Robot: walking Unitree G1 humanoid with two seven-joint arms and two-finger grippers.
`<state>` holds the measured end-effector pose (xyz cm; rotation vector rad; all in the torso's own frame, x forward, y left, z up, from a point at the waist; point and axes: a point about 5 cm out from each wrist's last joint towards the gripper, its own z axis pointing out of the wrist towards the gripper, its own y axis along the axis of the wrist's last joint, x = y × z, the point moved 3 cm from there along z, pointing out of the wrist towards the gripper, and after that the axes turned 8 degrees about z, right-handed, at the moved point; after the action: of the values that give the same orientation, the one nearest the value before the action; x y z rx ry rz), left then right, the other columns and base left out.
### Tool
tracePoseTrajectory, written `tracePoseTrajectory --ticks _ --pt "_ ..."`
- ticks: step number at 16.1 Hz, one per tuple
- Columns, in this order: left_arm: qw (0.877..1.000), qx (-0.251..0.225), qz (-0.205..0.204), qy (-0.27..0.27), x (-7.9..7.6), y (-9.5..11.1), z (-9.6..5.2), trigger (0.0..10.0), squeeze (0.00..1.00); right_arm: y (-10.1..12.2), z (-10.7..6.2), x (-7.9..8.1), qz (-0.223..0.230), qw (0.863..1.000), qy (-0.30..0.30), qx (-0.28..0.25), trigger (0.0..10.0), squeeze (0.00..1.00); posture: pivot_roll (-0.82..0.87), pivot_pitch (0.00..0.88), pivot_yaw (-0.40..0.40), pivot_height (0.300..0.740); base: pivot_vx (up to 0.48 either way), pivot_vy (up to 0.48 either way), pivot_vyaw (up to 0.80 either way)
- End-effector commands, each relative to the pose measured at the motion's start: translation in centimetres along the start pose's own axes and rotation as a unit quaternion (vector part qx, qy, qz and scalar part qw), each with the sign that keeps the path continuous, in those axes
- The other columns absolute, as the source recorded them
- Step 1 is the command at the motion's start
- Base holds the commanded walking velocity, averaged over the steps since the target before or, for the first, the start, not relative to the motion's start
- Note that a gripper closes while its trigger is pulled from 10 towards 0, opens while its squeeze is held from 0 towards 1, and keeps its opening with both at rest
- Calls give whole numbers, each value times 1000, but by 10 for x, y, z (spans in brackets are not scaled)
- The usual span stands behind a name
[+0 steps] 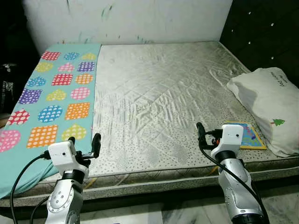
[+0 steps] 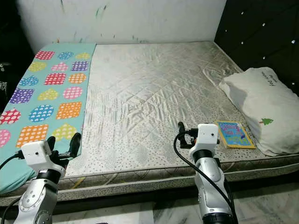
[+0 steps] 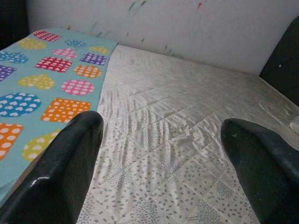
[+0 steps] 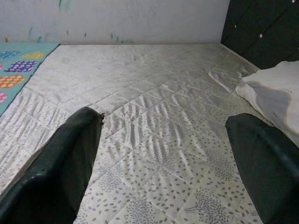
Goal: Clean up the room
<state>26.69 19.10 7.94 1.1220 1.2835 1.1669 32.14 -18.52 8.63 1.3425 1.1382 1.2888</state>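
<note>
Over the near edge of the bed (image 1: 154,98) we hold both claws: our left claw (image 1: 84,143) spread wide and empty beside the teal patterned blanket (image 1: 51,100), our right claw (image 1: 202,133) spread too, gripping nothing. Just right of it a colourful book (image 1: 246,135) lies flat on the mattress, close beside the white pillow (image 1: 268,105) against the dark headboard (image 1: 266,35).
</note>
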Motion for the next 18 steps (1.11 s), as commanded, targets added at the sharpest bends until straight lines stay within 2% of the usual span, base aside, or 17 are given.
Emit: tracePoseTrajectory --ticks 1,12,18 --pt "1000 7 3 -7 -1 -2 1 10000 0 3 1 -1 -1 1000 -1 -7 10000 0 67 39 7 740 251 0 0" --pt "1000 8 7 -11 -2 -2 3 10000 0 3 1 -1 -2 1000 0 -6 10000 0 65 37 12 740 293 0 0" --pt "1000 12 6 9 0 -5 3 10000 0 2 0 -3 -6 1000 -1 -5 10000 0 61 38 11 740 0 0 0"
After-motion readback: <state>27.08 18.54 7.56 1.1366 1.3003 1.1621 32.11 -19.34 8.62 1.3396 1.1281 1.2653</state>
